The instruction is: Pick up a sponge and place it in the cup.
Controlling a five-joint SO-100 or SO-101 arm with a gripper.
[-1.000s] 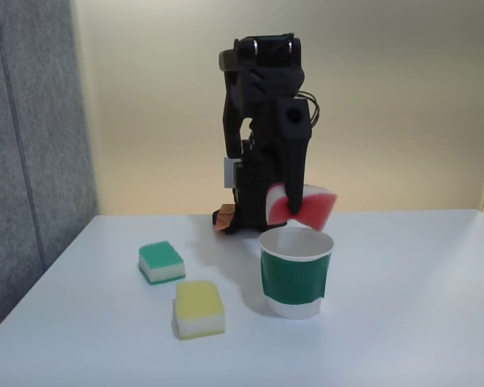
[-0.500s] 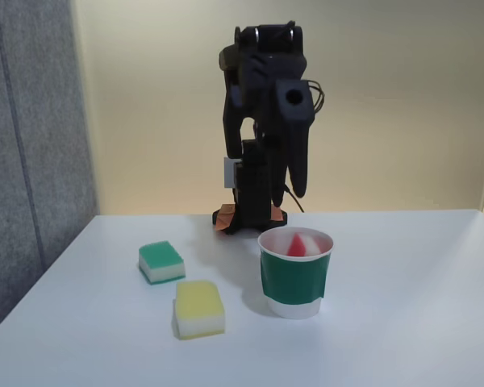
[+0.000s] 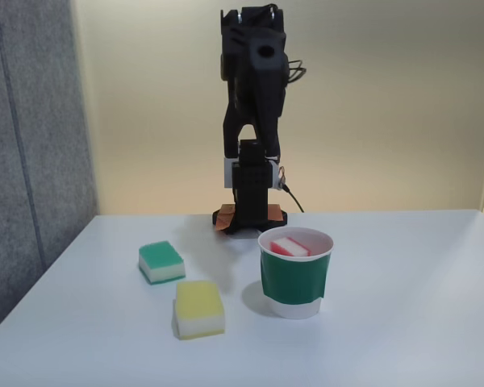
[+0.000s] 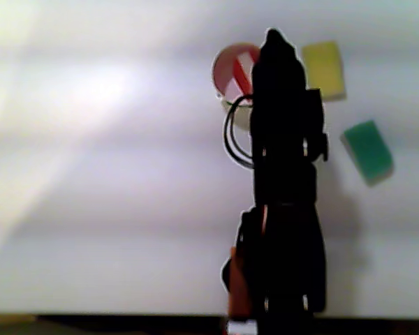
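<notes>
In the fixed view, the sponge [image 3: 289, 246] lies inside the cup [image 3: 295, 274], its red face and white layer showing just below the rim, tilted a little because the cup's round wall props it up. The cup stands upright on the white tabletop [image 3: 403, 306], in front of the arm's base. The arm is folded up tall behind it, well clear of the cup, so nothing is likely to knock it over. The tool [image 3: 268, 153] hangs dark against the dark arm, and I cannot tell whether its fingers are apart or together. It carries nothing. To the left of the cup, a green-and-white sponge [image 3: 161, 262] and a yellow-and-white sponge [image 3: 198, 309] rest flat on the tabletop, apart from each other and from the cup.

In the other view, looking down along the arm, the cup [image 4: 227, 73] peeks out from the left of the black arm, a red strip of the sponge [image 4: 241, 75] visible inside. The yellow sponge [image 4: 322, 69] and the green sponge [image 4: 368, 151] lie to the right. Judging by this, the placing looks done.
</notes>
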